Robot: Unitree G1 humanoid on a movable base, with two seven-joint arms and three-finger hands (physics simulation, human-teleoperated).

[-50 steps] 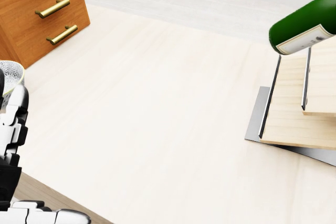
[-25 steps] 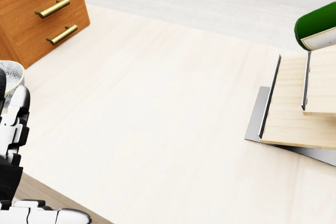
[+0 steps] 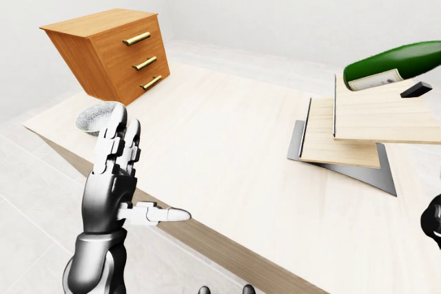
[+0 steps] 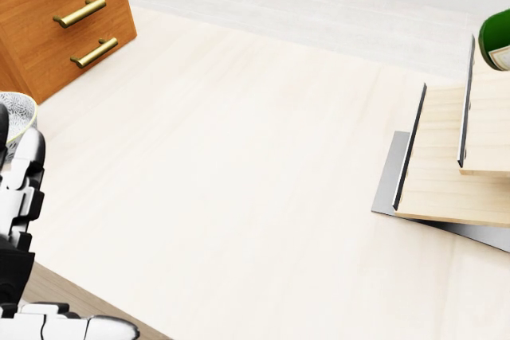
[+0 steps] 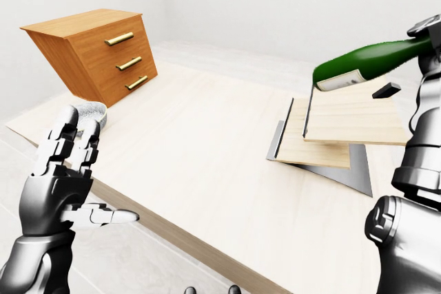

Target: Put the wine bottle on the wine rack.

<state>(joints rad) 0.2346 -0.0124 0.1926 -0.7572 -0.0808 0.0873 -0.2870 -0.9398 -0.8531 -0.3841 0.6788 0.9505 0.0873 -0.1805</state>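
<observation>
Left to right: drawer chest (image 3: 114, 49) at table's (image 3: 227, 142) left end, patterned bowl (image 3: 96, 116) beside it. Left hand (image 3: 114, 177) raised, fingers spread, holding nothing. Wine rack (image 3: 358, 132) at right, two stepped wooden shelves. Wine bottle (image 5: 365, 60) lies tilted in the air just above top shelf. Right hand (image 5: 428, 32) at its neck, grip unclear. In head view bottle has slid further right, nearly out of picture.

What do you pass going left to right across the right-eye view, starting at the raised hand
Left hand → patterned bowl → wooden drawer chest → wine rack → green wine bottle → the robot's right arm at the right edge.
</observation>
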